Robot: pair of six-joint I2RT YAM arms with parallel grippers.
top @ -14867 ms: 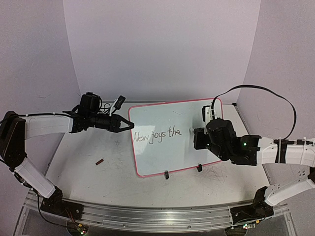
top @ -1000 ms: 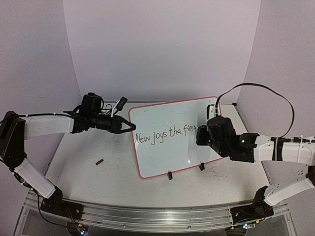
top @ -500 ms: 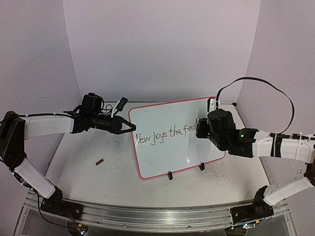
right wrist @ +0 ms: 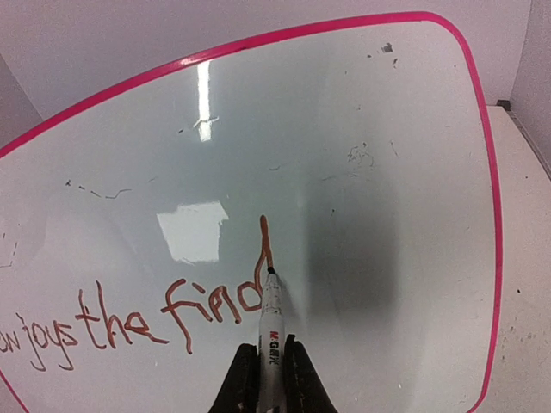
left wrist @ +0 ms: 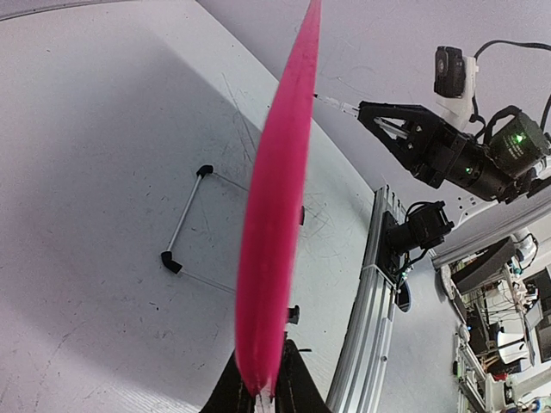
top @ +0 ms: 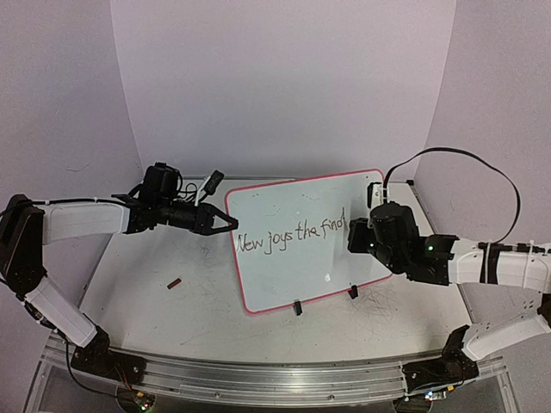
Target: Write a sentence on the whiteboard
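Right now the right hand (right wrist: 271,379) is pinching a marker (right wrist: 272,318) with its tip on the whiteboard (top: 293,275), at the tall stroke of the "d" in "find". The sentence (top: 288,237) runs across the middle of the board, which stands tilted on the tabletop (top: 172,318). The left hand (top: 225,222) is pressed onto the pink rim at the board's left edge.

To write well from here, I'd keep the tip pressure light and even, lift cleanly before the next word, and leave a clear gap. The left grip should stay firm so that the board doesn't swing under the strokes.

The right wrist view shows the tip and that the ink is reddish; from above the hand hides the marker. The left wrist view shows the rim edge-on between its fingers (left wrist: 293,387) and what looks like a wire stand (left wrist: 185,224)
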